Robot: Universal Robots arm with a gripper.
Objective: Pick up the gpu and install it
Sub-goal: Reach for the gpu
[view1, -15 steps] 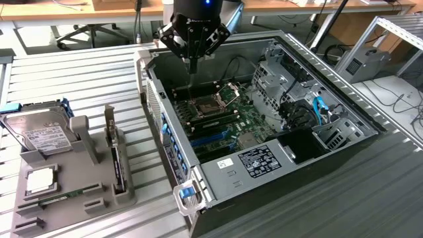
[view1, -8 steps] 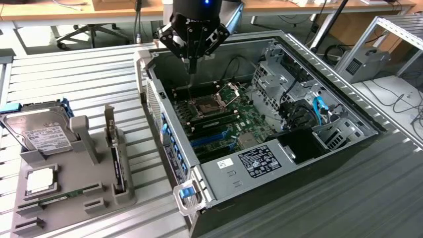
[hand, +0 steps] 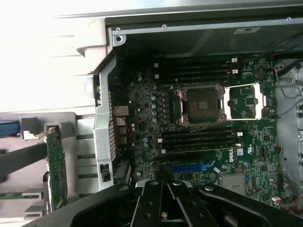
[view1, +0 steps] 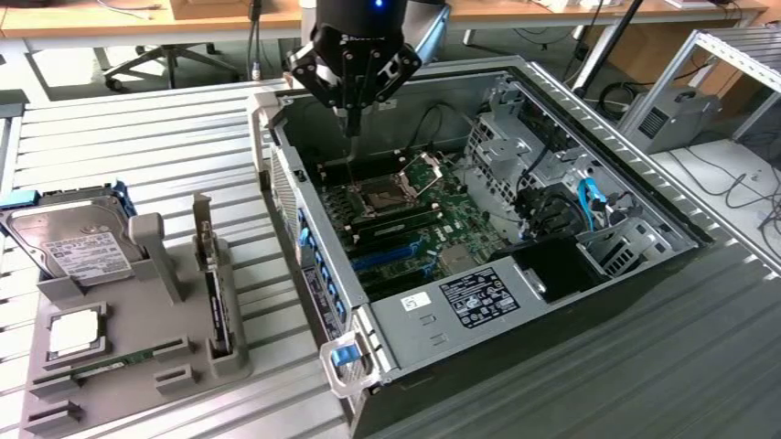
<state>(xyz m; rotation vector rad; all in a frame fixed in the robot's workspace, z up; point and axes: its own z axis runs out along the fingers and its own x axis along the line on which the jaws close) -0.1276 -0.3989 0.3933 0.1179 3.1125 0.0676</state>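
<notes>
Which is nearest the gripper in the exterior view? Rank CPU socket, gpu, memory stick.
1. CPU socket, inside the case, just below the shut gripper.
2. gpu, upright in the grey holder outside the case.
3. Memory stick, flat on the holder, the exterior view's left.

Exterior view looks down obliquely from afar; wrist view, straight down, closer; both share the motherboard (view1: 458, 215).
</notes>
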